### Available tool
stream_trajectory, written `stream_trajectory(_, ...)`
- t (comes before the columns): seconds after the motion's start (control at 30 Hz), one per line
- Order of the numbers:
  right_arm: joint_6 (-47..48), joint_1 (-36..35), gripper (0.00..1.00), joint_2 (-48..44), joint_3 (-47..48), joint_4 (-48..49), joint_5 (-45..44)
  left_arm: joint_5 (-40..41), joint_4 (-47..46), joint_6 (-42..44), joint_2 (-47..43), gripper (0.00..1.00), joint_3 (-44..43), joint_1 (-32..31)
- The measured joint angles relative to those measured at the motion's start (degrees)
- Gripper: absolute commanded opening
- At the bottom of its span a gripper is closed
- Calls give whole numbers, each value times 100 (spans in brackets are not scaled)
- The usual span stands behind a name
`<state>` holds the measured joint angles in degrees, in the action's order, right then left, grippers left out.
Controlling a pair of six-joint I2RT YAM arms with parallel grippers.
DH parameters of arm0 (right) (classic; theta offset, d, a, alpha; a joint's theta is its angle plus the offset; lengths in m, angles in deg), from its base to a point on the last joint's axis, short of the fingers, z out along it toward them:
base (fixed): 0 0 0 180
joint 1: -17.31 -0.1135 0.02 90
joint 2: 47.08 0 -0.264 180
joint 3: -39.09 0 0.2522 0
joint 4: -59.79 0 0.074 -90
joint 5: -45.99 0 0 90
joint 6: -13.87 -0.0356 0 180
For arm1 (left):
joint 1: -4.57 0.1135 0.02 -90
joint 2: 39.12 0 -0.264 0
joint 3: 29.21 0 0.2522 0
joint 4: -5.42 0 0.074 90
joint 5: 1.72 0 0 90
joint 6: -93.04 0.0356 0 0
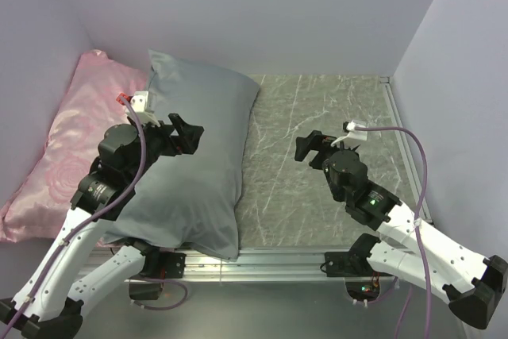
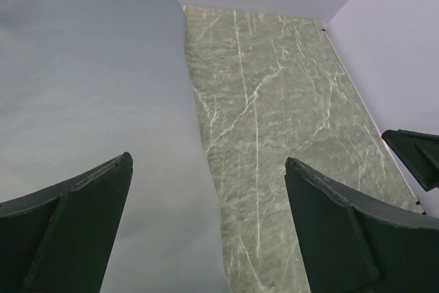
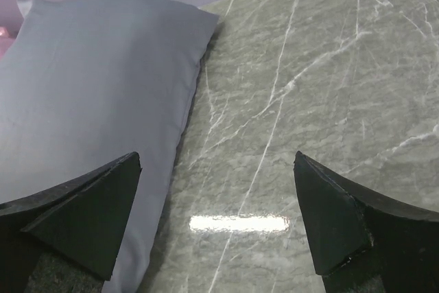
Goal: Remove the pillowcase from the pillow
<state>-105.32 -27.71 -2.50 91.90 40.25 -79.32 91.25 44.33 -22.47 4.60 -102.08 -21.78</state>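
Observation:
The grey-blue pillowcase (image 1: pixel 198 148) lies plump on the left half of the marble table (image 1: pixel 317 109), running from the back wall to the front edge. It fully covers the white pillow, which is hidden. My left gripper (image 1: pixel 189 134) is open and empty, hovering over the pillowcase's right side. In the left wrist view the pillowcase (image 2: pixel 89 101) fills the left, and the gripper (image 2: pixel 208 161) spans its right edge. My right gripper (image 1: pixel 309 147) is open and empty above bare table, to the right of the pillowcase. The right wrist view shows the gripper (image 3: pixel 218 159) beside the pillowcase (image 3: pixel 96 80).
A pink rose-patterned satin pillow (image 1: pixel 59 148) lies against the left wall, partly under the pillowcase. Lilac walls close in the back, left and right. Bare marble (image 3: pixel 329 66) lies right of the pillowcase. A finger of the right gripper (image 2: pixel 415 156) shows in the left wrist view.

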Motion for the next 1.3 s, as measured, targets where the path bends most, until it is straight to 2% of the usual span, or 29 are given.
stream_trajectory(0.2, 125, 0, 100, 0, 0, -39, 173, 0, 4, 2, 0, 99, -2, 0)
stream_trajectory(0.4, 457, -66, 100, 282, 72, 59, 931, 111, 57, -2, 0, 99, -61, 0)
stream_trajectory(0.53, 610, -439, 100, 1021, 470, 205, 1429, 629, 341, -66, 28, 99, -354, 0)
stream_trajectory(0.77, 656, -1016, 100, 2546, 1285, 791, 2361, 1993, 839, -367, -4, 99, -688, 0)
stream_trajectory(0.97, 599, -1808, 100, 3543, 1670, 1099, 2485, 2446, 1080, -868, -31, 99, -17, 0)
stream_trajectory(1.13, 302, -2011, 99, 4350, 1709, 1351, 2677, 2426, 1211, -1145, 177, 99, 446, 0)
stream_trajectory(1.23, 81, -2009, 91, 4798, 1803, 1462, 2680, 2334, 1161, -1224, 173, 99, 699, 0)
stream_trajectory(1.3, -17, -2004, 64, 4913, 1853, 1539, 2658, 2234, 1082, -1303, 160, 99, 857, 0)
